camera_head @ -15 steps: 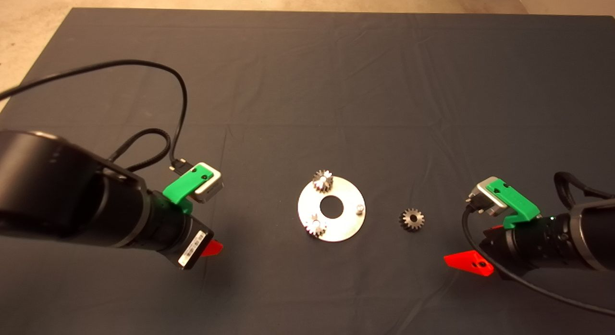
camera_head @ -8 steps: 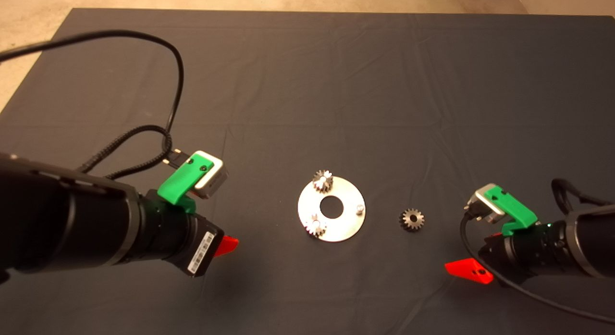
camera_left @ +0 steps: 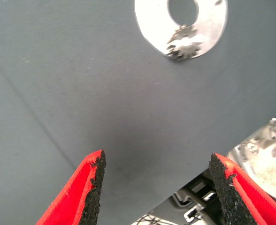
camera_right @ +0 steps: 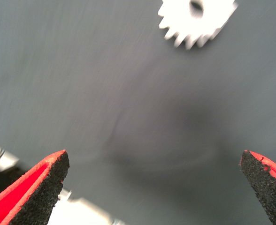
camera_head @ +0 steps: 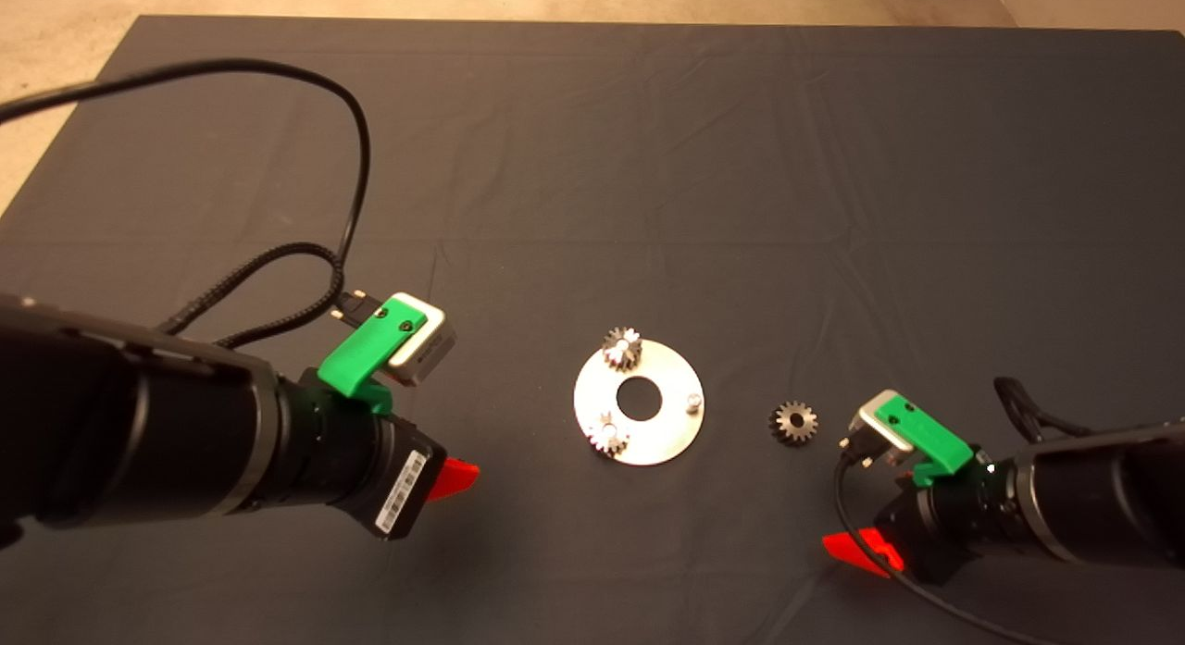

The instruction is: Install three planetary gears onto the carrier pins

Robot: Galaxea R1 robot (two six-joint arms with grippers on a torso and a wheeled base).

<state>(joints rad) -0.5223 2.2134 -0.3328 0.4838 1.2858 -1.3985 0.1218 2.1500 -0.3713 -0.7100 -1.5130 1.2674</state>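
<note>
A round silver plate (camera_head: 662, 441) lies mid-mat. One planetary gear (camera_head: 622, 348) sits on its far carrier pin and another gear (camera_head: 608, 436) on the near-left pin. The right pin (camera_head: 692, 403) stands bare. A third gear (camera_head: 793, 422) lies flat on the mat to the plate's right. My left gripper (camera_head: 455, 478) hovers left of the plate, open and empty; its wrist view shows the plate (camera_left: 208, 33) and one mounted gear (camera_left: 185, 43). Low at the near right, just short of the loose gear (camera_right: 196, 18), my right gripper (camera_head: 856, 548) is open and empty.
The dark mat (camera_head: 592, 164) covers the table, with pale floor (camera_head: 56, 62) beyond its far and left edges. A black cable (camera_head: 347, 164) loops from the left arm over the mat's left part.
The right arm has dropped lower and moved left, toward the loose gear. The left gripper has edged right, toward the plate. The gears and plate have not moved.
</note>
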